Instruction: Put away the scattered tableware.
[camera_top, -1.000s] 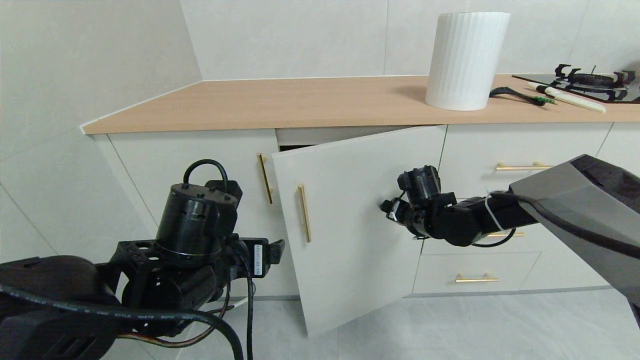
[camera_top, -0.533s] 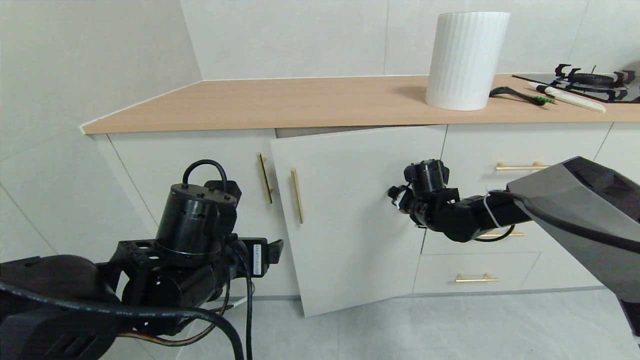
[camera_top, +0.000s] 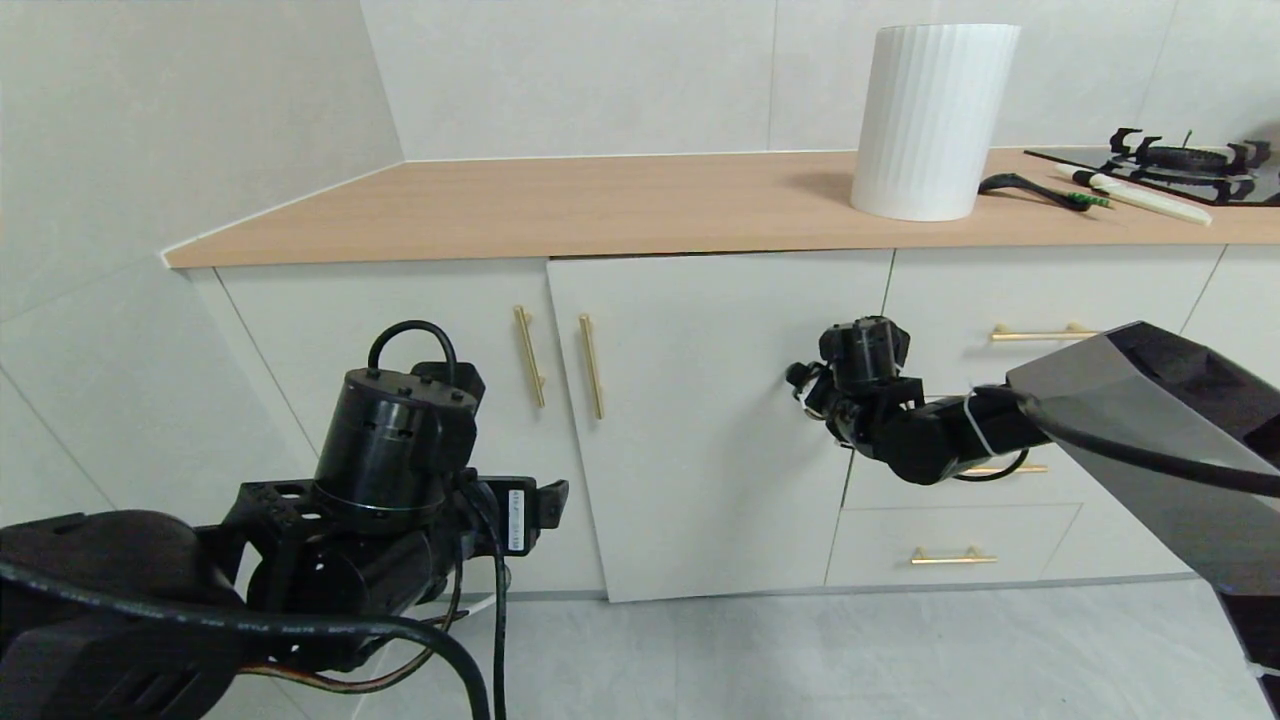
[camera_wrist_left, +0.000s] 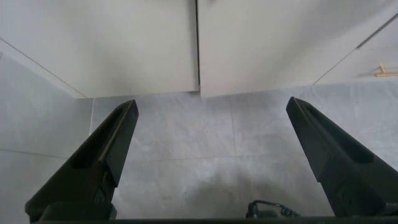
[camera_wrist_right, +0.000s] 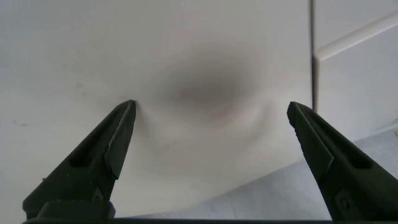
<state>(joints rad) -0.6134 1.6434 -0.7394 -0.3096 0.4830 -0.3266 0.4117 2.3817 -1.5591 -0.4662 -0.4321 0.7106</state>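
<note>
On the wooden counter (camera_top: 560, 205) at the far right lie a black utensil (camera_top: 1035, 188) and a white-handled utensil (camera_top: 1140, 196) with a green piece beside it. A tall white ribbed holder (camera_top: 935, 120) stands next to them. My right gripper (camera_top: 797, 385) (camera_wrist_right: 211, 106) is open, its fingertips (camera_wrist_right: 124, 115) against the white cabinet door (camera_top: 720, 420) (camera_wrist_right: 205, 74), which stands nearly shut. My left gripper (camera_top: 545, 505) (camera_wrist_left: 211, 104) hangs open and holds nothing, low over the grey floor (camera_wrist_left: 205, 149) in front of the left cabinet.
A gas hob (camera_top: 1190, 160) sits at the counter's far right. Gold handles (camera_top: 591, 366) mark the cabinet doors, and drawers (camera_top: 950, 545) lie to the right of the door. A wall (camera_top: 150, 200) closes off the left side.
The cabinet door has swung from partly open to nearly shut, with my right gripper following it in toward the cabinet. The left arm has stayed put.
</note>
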